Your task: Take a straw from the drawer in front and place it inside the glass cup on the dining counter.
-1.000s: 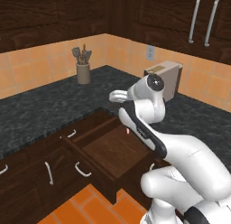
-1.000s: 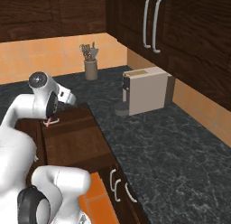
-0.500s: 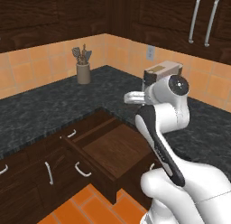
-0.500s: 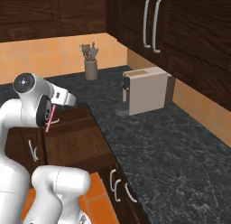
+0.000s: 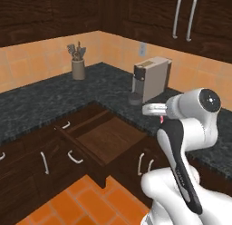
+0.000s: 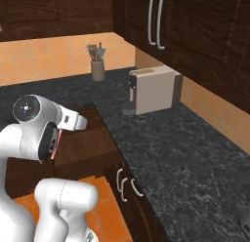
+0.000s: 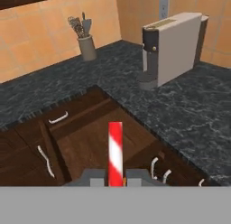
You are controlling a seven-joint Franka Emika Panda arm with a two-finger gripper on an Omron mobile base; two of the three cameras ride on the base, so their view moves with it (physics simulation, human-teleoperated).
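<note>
The white arm's two-finger gripper [image 7: 115, 182] is clamped on the thin red-and-white striped straw [image 7: 115, 153], its jaws drawn close together on the stick's lower end, so the straw is out of the drawer and in the hand. In the hand view the straw's long axis stands upright between the fingertips, across the line the hand is pointing; in the right base view a short pink-red length of it hangs roughly upright just beside the wrist. The dark brown wooden drawer [image 5: 106, 138] stands pulled open below and ahead of the hand, with its small curved silver handle [image 5: 74, 157] on the front panel and its floor bare where it can be seen. Beyond it lie the black speckled granite worktop [image 5: 41, 99], a beige boxy coffee machine [image 5: 152, 79] and a grey utensil holder [image 5: 78, 69] by the tiled wall. Neither the glass cup nor the dining counter appears ahead of the hand, so the target probably lies off to one side or behind, and the coming move likely turns on carrying the straw away from this corner and keeping its axis upright over the cup.
</note>
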